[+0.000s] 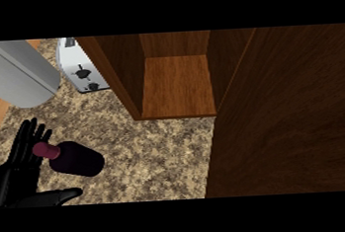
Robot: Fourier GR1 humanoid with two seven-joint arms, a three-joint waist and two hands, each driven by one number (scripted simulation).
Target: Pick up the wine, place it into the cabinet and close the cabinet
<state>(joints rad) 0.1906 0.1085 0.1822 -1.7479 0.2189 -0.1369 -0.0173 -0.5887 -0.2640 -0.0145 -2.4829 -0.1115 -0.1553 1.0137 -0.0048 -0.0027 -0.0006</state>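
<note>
One hand shows, the left hand (21,168), at the surface's (163,148) near left corner, fingers (26,138) straight and released, lying just beside the wine bottle (75,159). The dark bottle stands on the speckled surface, its maroon cap (47,150) against the fingers. Farther back, the wooden cabinet (175,85) stands open, its door (289,117) swung out at right. A toaster (79,68) sits left of the cabinet.
</note>
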